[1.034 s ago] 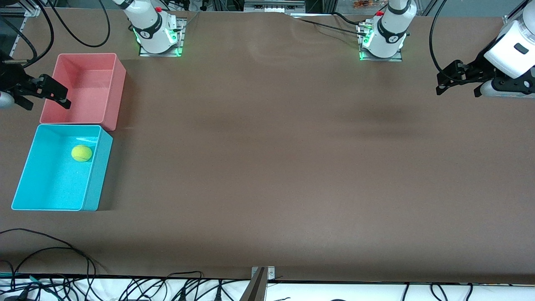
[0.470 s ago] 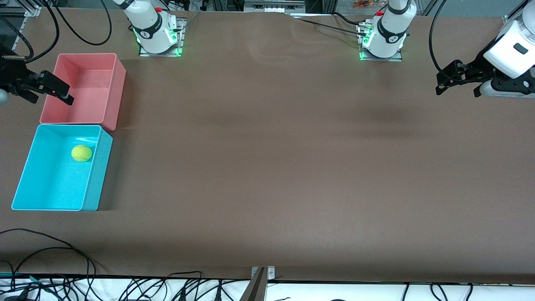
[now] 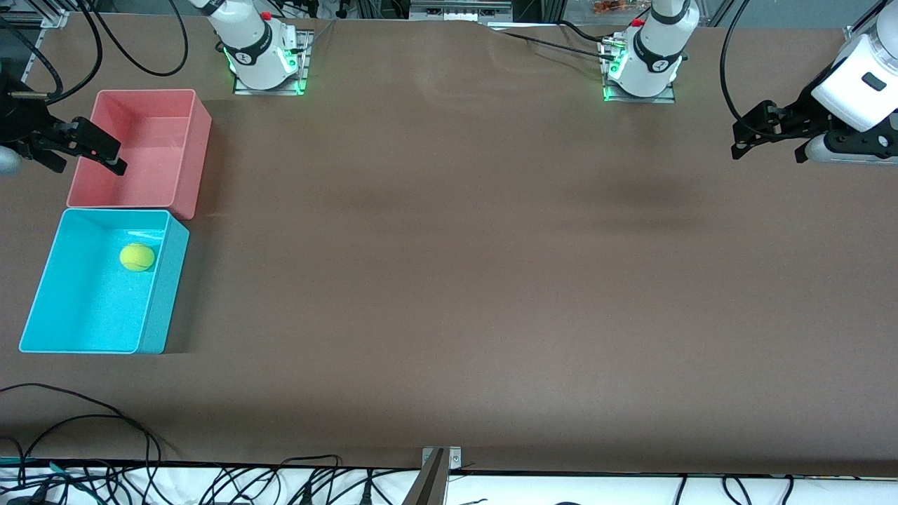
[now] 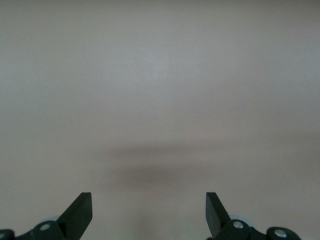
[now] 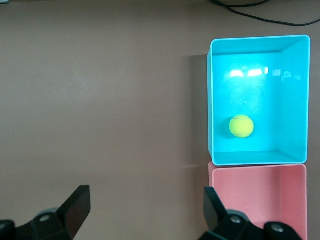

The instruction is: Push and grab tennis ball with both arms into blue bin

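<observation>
1 tennis ball lies inside the blue bin, apart from both claws. Right gripper, spread, hangs over the pink bin's edge; left gripper, spread, over bare table.

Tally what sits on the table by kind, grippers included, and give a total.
Bins: 2, the blue bin and the pink bin
Balls: 1, the tennis ball, lying in the blue bin
Grippers: 2, the left gripper and the right gripper, both open and empty
Total: 5
</observation>
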### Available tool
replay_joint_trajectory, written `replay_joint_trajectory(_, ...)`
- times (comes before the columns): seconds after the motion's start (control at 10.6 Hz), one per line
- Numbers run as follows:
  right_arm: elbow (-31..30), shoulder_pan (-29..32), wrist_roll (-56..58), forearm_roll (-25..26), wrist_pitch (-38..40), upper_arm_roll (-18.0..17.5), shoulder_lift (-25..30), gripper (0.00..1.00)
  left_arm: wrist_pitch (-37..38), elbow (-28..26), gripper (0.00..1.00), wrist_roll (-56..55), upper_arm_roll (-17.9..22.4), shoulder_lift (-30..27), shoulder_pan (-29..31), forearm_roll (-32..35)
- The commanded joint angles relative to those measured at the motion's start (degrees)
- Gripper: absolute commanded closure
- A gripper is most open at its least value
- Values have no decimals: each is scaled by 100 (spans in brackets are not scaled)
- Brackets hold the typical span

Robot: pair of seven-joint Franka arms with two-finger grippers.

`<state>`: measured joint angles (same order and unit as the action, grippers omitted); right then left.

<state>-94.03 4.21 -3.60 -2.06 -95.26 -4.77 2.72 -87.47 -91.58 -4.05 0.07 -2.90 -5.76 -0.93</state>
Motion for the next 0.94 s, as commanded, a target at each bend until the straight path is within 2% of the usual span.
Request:
replay_joint_trajectory(0.0,105,19,70,92,122,-33,-26,0,116,158,0,-8,-7,62,22,-21)
replay_joint_trajectory(0.85,105,19,298,250,122,-147,-35,0,116,175,0,-26,-15,62,-30,-12)
